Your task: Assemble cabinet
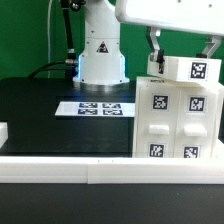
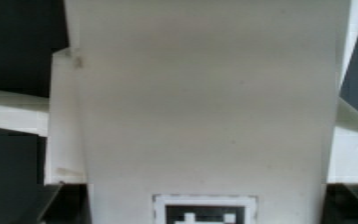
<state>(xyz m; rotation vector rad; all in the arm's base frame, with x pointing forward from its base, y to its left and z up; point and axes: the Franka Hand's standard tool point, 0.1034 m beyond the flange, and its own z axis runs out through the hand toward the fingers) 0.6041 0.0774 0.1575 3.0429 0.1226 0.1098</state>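
A: Your gripper (image 1: 162, 55), what's it on?

B: Fingers clamp a white tagged block (image 1: 190, 70) from above, atop the cabinet (image 1: 175, 120) at exterior view's right.

A: Arm pose?

B: Reaching down over it, wrist approx vertical.

A: Block's axis?

B: Lies flat, long axis front to back in exterior view; fills wrist view (image 2: 194, 110).

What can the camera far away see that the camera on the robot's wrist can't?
Only the exterior view shows the marker board and the robot's white base. Only the wrist view shows a close-up of a broad white surface. Both show the small white tagged block at the gripper.
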